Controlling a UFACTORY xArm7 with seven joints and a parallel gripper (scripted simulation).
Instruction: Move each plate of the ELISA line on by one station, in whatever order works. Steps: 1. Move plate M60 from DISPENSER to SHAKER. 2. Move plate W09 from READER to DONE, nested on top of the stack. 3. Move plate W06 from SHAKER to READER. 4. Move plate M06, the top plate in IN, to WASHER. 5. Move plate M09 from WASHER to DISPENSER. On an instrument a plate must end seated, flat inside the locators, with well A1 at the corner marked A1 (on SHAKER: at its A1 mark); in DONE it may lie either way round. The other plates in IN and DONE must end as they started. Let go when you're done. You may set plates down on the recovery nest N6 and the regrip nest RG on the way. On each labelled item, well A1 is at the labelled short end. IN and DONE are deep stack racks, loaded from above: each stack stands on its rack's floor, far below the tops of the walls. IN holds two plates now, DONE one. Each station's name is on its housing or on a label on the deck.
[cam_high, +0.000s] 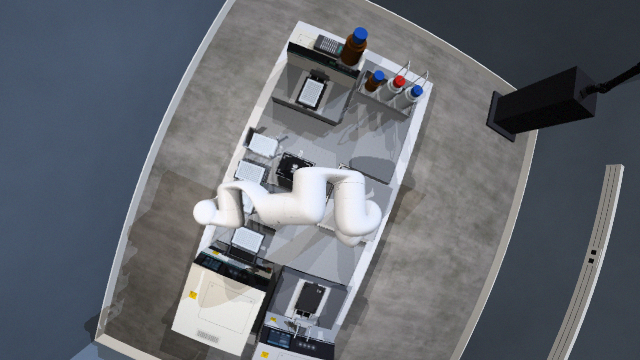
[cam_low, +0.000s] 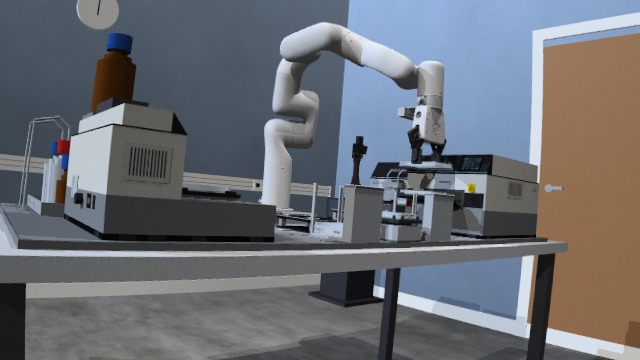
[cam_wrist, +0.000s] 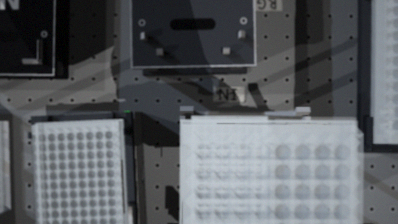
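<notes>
My gripper (cam_low: 426, 158) is shut on a clear well plate (cam_wrist: 270, 170) and holds it flat, in the air above the tops of the rack walls (cam_low: 361, 212). The plate's label is not readable. In the top view the arm's wrist (cam_high: 207, 212) hides the gripper and the held plate at the deck's left edge. Another well plate (cam_wrist: 77, 172) lies lower down to the left in the wrist view. Plates also sit in two racks (cam_high: 263, 145) (cam_high: 250, 171), on the tray of the big white instrument (cam_high: 246, 239), and on the far instrument (cam_high: 311, 92).
A black nest with locator pins (cam_wrist: 194, 35) lies on the deck beyond the held plate, with a deck label (cam_wrist: 226, 93) in front of it. A dark station (cam_high: 310, 297) stands at the near end. Bottles (cam_high: 395, 85) and a wire rack stand at the far end.
</notes>
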